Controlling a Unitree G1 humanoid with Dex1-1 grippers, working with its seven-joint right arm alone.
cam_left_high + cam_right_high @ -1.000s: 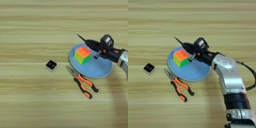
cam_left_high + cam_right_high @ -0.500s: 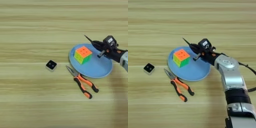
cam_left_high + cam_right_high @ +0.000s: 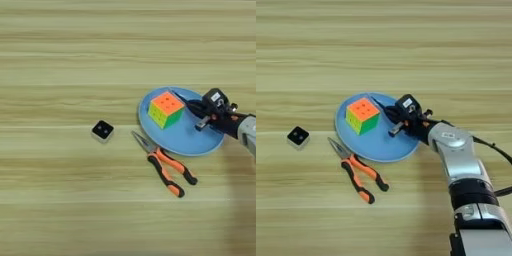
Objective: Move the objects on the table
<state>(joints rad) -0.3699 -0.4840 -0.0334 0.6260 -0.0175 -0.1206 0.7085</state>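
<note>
Cube (image 3: 165, 108) sits on blue plate (image 3: 172, 142); gripper (image 3: 396, 120) over it clamps thin black rod (image 3: 380, 103).

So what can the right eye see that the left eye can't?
Only the right eye view shows the silver forearm running down to the bottom edge, with a thin black cable beside it. Only the left eye view shows more bare table left of the little black box. Both show the cube on the blue plate, the pliers in front of the plate, and the gripper over the plate's right side.
</note>
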